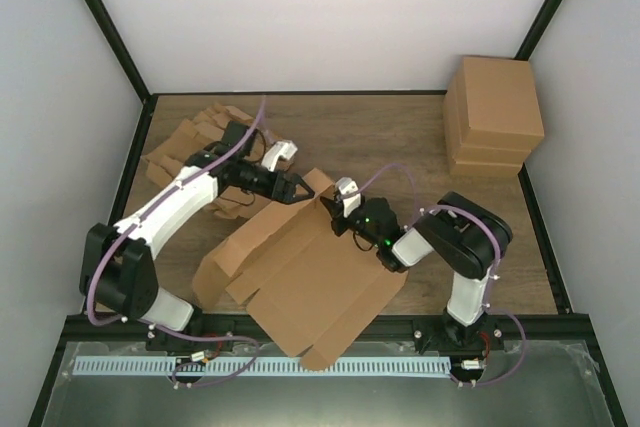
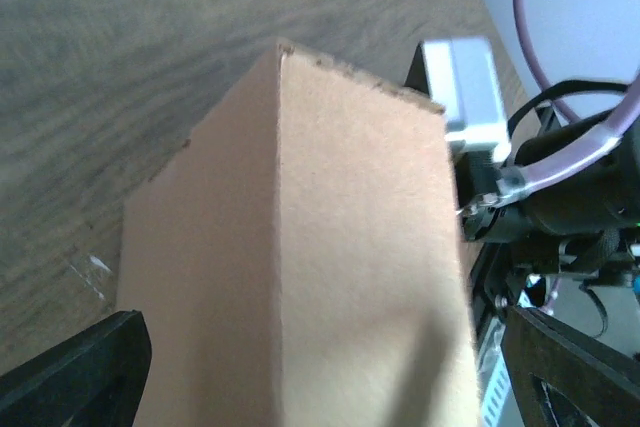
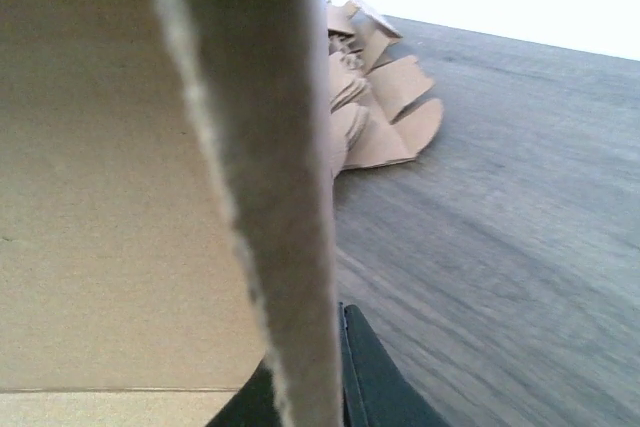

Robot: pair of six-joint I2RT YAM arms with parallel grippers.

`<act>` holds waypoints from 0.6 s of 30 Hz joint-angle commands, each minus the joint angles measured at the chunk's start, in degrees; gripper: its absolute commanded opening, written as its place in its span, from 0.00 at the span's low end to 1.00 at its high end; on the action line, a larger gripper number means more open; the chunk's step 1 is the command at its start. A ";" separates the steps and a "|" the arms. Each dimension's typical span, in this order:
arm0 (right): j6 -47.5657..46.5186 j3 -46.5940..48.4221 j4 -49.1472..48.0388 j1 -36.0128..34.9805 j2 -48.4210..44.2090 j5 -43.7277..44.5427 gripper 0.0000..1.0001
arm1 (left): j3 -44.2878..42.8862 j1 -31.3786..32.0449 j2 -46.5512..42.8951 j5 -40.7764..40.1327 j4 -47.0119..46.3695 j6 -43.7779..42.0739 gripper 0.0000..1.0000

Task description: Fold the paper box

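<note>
Lying mid-table between both arms in the top view, the paper box (image 1: 310,277) has a flap raised between the left gripper (image 1: 296,188) and right gripper (image 1: 328,209); the left wrist view shows the left jaws spread wide astride that flap; the right wrist view shows the right jaws pinched onto its edge.

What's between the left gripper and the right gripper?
An upright flap of the paper box stands between the left gripper and the right gripper, seen in the top view; the right gripper pinches its edge.
</note>
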State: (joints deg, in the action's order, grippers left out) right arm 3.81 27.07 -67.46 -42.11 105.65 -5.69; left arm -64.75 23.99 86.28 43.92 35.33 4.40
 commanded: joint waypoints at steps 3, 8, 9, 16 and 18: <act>1.84 -1.69 7.14 2.43 -8.40 8.57 0.01 | -10.15 -0.14 -10.40 -9.81 2.22 0.16 1.00; 4.13 -5.27 12.56 4.74 -15.57 14.74 0.01 | -10.39 -0.13 -18.21 -21.41 -0.94 2.74 1.00; 4.95 -5.46 14.37 5.21 -16.84 16.70 0.01 | -9.15 -0.09 -19.65 -23.76 -1.94 3.37 1.00; 14.21 -9.80 21.64 16.08 -27.85 8.97 0.01 | -0.67 -0.19 -28.88 -35.24 -6.31 6.69 1.00; 16.04 -9.77 23.73 18.04 -30.29 7.62 0.01 | 1.39 -0.22 -32.29 -37.33 -7.14 7.03 1.00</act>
State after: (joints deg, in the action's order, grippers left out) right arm 12.71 17.39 -47.94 -28.12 80.23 5.56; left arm -66.92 23.99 58.81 14.13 30.81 9.39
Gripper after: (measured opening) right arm 0.029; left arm 0.997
